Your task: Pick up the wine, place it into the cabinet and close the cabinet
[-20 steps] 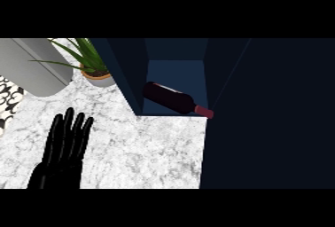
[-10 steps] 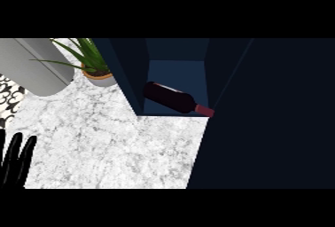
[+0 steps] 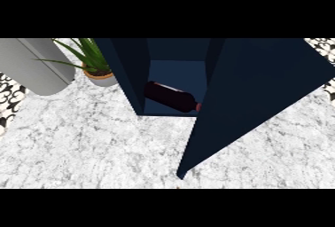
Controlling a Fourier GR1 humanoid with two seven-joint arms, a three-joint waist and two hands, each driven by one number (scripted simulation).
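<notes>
A dark navy, flat-panelled cabinet stands on the white, grey-veined marble counter, its door swung partway open on its right. The wine bottle, dark glass with a reddish neck, lies on its side inside, on the cabinet's floor. Left of the cabinet sit a terracotta-potted plant and a smooth, rounded grey object. Neither hand shows, so how the fingers stand cannot be told.

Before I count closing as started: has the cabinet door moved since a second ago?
Yes. The door has swung left, toward the cabinet opening where the bottle lies, uncovering counter on its right.
</notes>
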